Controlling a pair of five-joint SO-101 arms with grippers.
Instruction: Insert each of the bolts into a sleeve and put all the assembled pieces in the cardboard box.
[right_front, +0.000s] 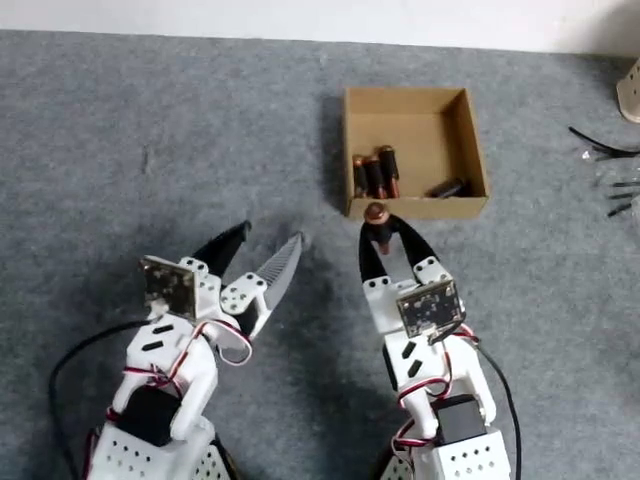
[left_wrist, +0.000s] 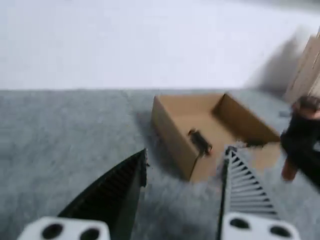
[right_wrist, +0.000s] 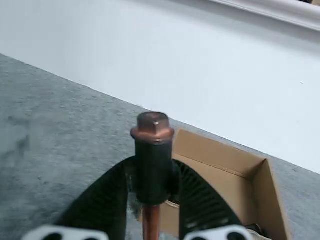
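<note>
Bolt (right_wrist: 152, 125) is seated in its sleeve (right_wrist: 152, 167), and your R gripper (right_front: 383, 233) has the pair pinched upright. Its jaws are closed down on the sleeve w/ the copper head poking out on top. The pair sits just short of the cardboard box (right_front: 440, 208), at the near wall, not over the opening yet. L gripper (right_front: 272, 235) is spread wide w/ nothing in it, off to the side over the grey mat (right_front: 150, 150). Box holds several assembled pieces (right_front: 375, 175), mostly toward the near-left corner. Step in hand looks like the drop-off. Carry fwd till the piece clears the wall, w/ enough height that the shank below the sleeve doesn't catch the rim. Aim for bare floor at the far side, tilt a bit so it lands flat, then let go.
</note>
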